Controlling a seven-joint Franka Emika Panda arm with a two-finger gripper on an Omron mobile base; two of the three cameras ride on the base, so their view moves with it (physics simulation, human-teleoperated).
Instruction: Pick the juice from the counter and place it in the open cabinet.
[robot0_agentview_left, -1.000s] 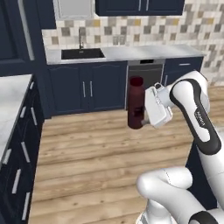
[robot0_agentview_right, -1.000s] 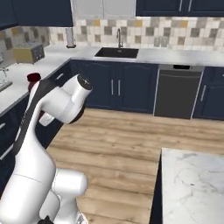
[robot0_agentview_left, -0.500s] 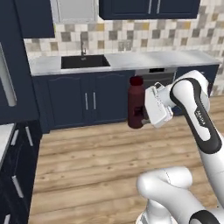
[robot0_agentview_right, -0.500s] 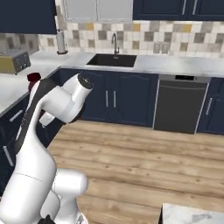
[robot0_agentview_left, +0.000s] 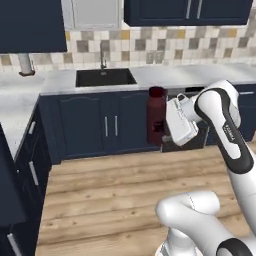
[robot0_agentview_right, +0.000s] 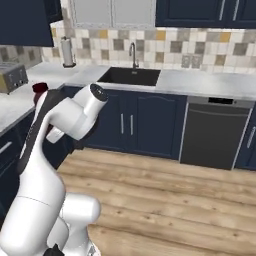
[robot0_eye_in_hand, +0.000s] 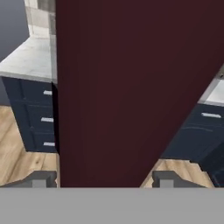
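The juice (robot0_agentview_left: 156, 117), a dark maroon bottle with a red cap, hangs upright in mid-air in front of the sink cabinets. My gripper (robot0_agentview_left: 160, 128) is shut on its lower body from the right side. In the hand view the juice (robot0_eye_in_hand: 131, 87) takes up the middle, with my gripper (robot0_eye_in_hand: 103, 179) clamped on it, one fingertip on each side. From the right base view just the bottle's red cap (robot0_agentview_right: 40, 88) peeks out behind my arm. The counter is in view. A plain navy wall cabinet (robot0_agentview_left: 31, 25) hangs at top left; I cannot tell whether it is the open cabinet.
A grey counter with a black sink (robot0_agentview_left: 102, 77) and faucet runs along the tiled back wall over navy base cabinets (robot0_agentview_left: 107, 125). A dishwasher (robot0_agentview_right: 212, 130) stands right of the sink, a toaster (robot0_agentview_right: 11, 77) on the left counter. Wooden floor (robot0_agentview_left: 110, 195) lies open ahead.
The whole scene has shifted with the base: the sink wall is closer and the marble island has left the right base view. The arm keeps its pose with the juice still gripped.
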